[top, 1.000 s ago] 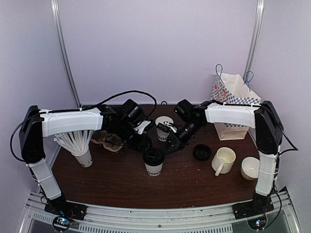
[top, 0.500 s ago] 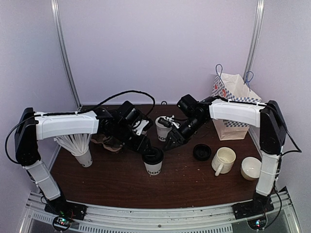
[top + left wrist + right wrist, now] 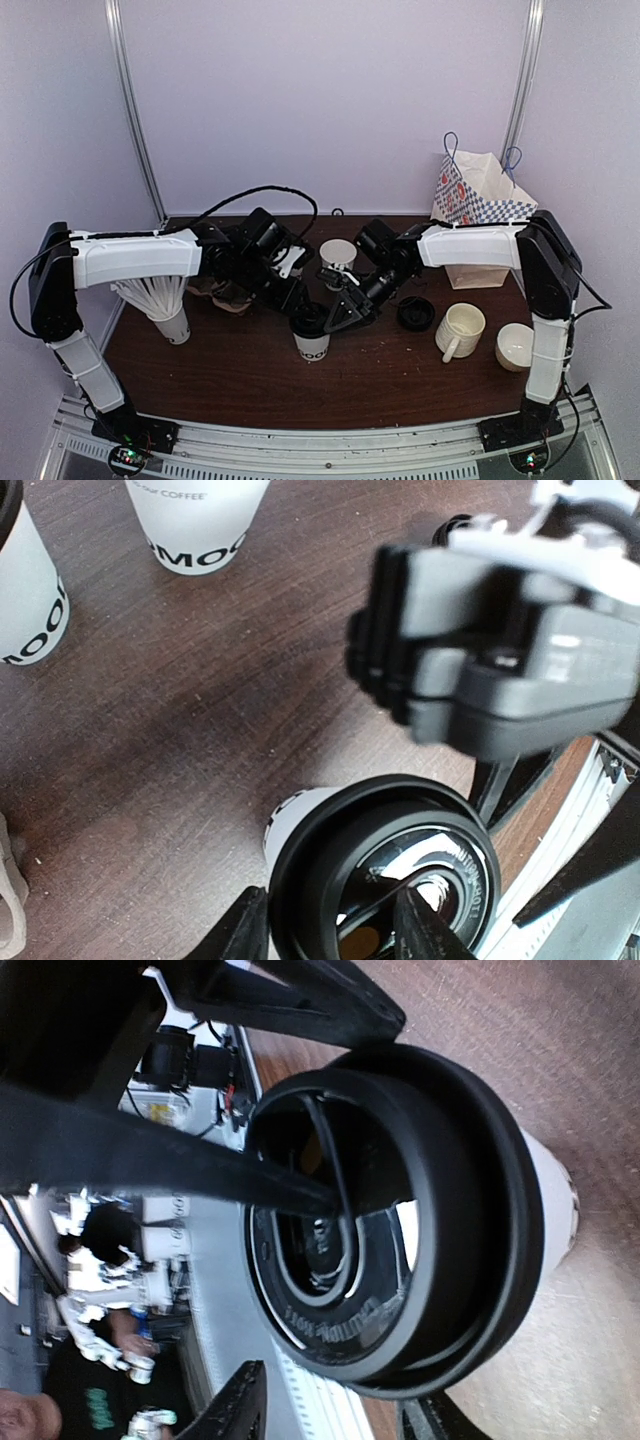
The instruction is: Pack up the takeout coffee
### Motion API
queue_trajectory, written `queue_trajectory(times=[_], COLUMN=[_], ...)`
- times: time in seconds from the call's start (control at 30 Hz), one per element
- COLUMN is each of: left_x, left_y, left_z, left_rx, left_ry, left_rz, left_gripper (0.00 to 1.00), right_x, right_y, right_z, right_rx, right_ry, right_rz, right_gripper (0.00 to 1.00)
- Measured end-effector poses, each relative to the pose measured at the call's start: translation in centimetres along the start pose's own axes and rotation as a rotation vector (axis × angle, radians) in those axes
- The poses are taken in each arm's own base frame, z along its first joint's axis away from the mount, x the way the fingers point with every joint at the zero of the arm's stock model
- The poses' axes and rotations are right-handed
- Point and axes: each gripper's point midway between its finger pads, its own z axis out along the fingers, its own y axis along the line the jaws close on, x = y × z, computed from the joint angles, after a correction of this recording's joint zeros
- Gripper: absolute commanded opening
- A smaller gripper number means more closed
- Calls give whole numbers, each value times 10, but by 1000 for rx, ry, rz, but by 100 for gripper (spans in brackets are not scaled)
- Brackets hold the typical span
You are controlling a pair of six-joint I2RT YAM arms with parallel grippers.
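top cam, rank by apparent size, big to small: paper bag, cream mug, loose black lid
1. paper bag, clearly largest
2. cream mug
3. loose black lid, somewhat smaller than the mug

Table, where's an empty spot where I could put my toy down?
The front strip of the table is bare, between the straw cup and the cream mug, in front of the lidded MOO cup. The middle is crowded: the left gripper and right gripper hang by that cup.

Lidded cup (image 3: 380, 820) (half off-frame)
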Motion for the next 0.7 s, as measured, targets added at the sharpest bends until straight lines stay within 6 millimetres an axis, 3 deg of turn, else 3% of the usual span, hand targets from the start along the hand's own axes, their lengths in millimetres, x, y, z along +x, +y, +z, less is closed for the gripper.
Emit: queue_trajectory(times=[0.13,0.43,0.7], left_x=[-1,-1,2], left_y=[2,2,1], left_z=[-1,-1,-2], left_rx=[-4,-3,5], left_ry=[-3,-4,4], left_rz=[-3,-3,-4], left_gripper=[45,43,42], right_x=[-3,-4,1], right_y=[-1,-10,-19], right_z=[5,9,8], right_rx=[-39,-58,32], right_ry=[0,2,41], right_rz=[64,169,175], right_gripper=[37,35,19])
